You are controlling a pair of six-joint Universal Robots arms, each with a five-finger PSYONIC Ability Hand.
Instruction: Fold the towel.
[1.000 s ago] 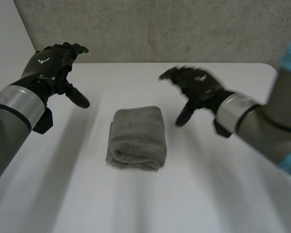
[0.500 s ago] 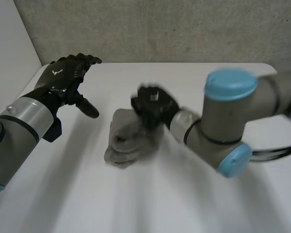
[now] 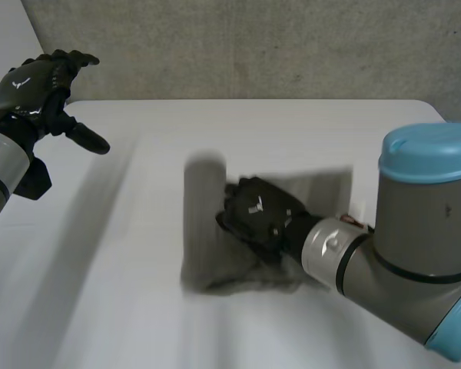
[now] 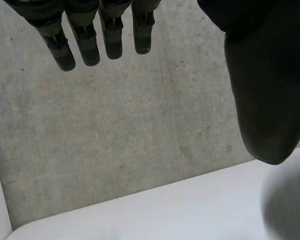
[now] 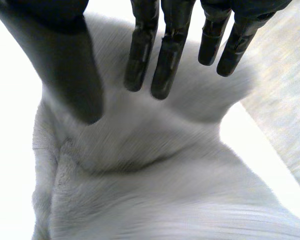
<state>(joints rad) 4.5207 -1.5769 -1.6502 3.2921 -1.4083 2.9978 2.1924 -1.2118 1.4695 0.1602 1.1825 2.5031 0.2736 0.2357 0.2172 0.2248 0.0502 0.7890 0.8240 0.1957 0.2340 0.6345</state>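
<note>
Nearest the camera, the right arm (image 3: 415, 231) reaches in over the counter (image 3: 115, 307) and ends at the towel (image 3: 203, 254). The right robot hand (image 3: 257, 215) moves fast above the towel's middle, palm down. In its wrist view the fingers (image 5: 165, 60) are straight and slightly spread, the thumb (image 5: 75, 75) stands apart from them, and nothing is pinched. The towel is grey and sits mid-counter as a loose, rumpled mass with a deep crease below the fingertips; no clean fold is evident. Beyond and to the left of the towel, well apart from it, the left robot hand (image 3: 34, 84) is raised above the counter with fingers straight, thumb out and no load. The grey wall (image 3: 253, 46) stands behind the towel at the counter's far edge. Assessment: the step in hand appears to be flinging the cloth open ahead of a fold. The next move likely calls for the right robot hand to close on a towel edge while the left robot hand descends to steady the opposite side
</note>
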